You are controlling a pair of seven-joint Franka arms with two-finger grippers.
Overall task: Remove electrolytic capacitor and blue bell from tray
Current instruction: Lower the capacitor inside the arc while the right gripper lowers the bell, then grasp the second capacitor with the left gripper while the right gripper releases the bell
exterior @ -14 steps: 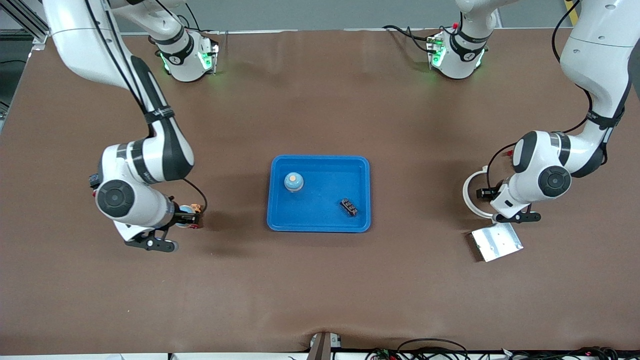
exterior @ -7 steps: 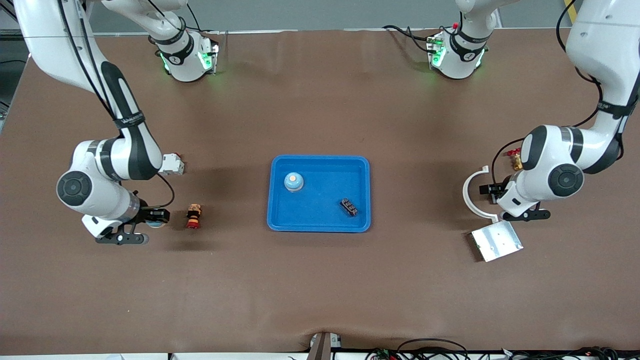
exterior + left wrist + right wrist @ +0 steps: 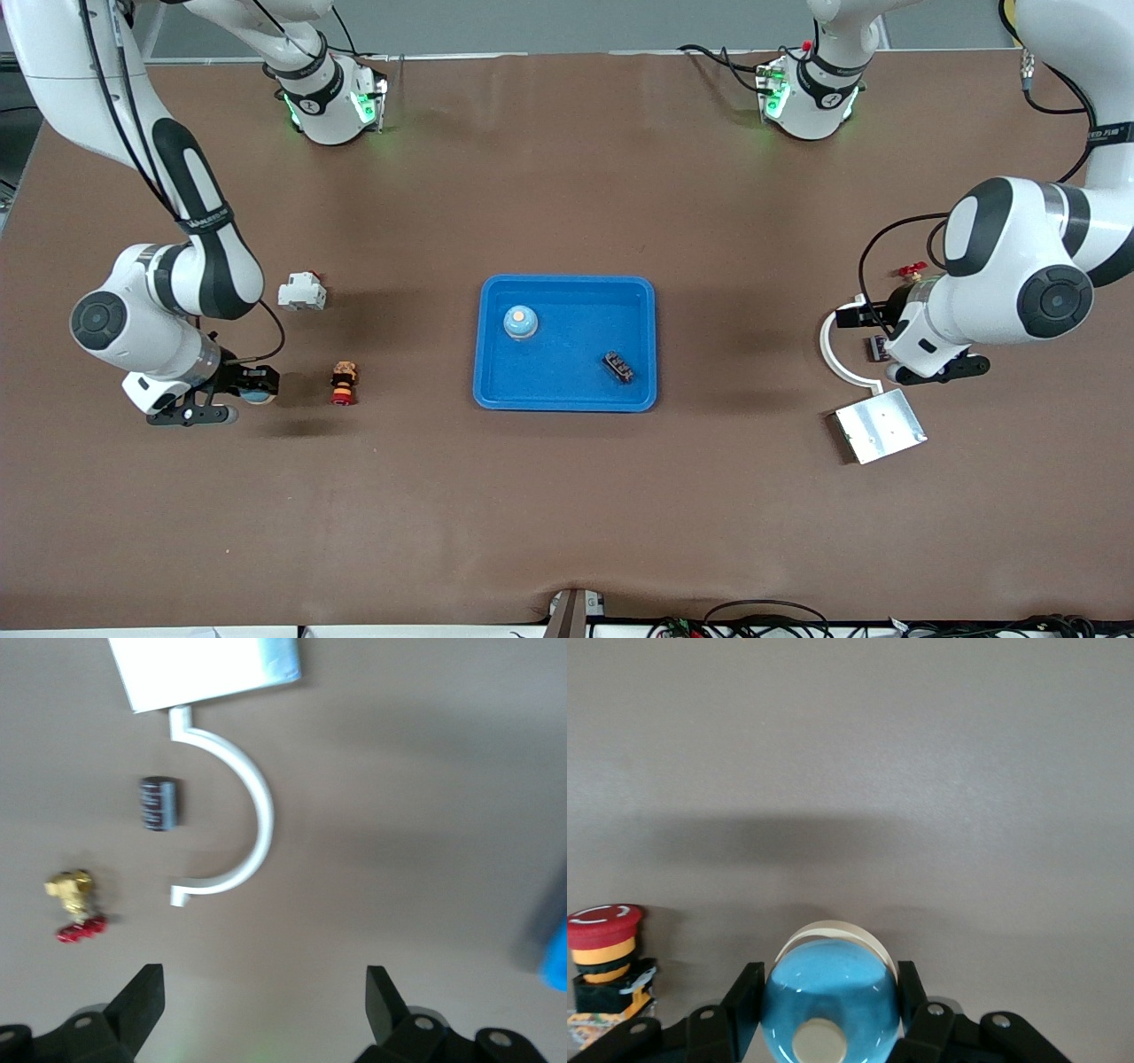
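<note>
Since a second ago my right arm has swung away from the tray (image 3: 567,400) toward its own end of the table, uncovering a white block (image 3: 301,291) and a red push button (image 3: 342,384). My right gripper (image 3: 826,1020) is clamped on a bell (image 3: 829,999), a glossy blue dome with a cream knob on top, held over bare tabletop beside the button. In the blue tray, mid-table, sit a second blue bell (image 3: 520,322) and a small black ribbed part (image 3: 618,367), well apart. My left gripper (image 3: 264,1017) has risen, its fingers spread wide and empty, over a white half-ring (image 3: 239,806). Inside that ring's curve lies the capacitor (image 3: 160,804), a dark ridged cylinder, near a brass valve (image 3: 73,904) and a metal plate (image 3: 199,669).
</note>
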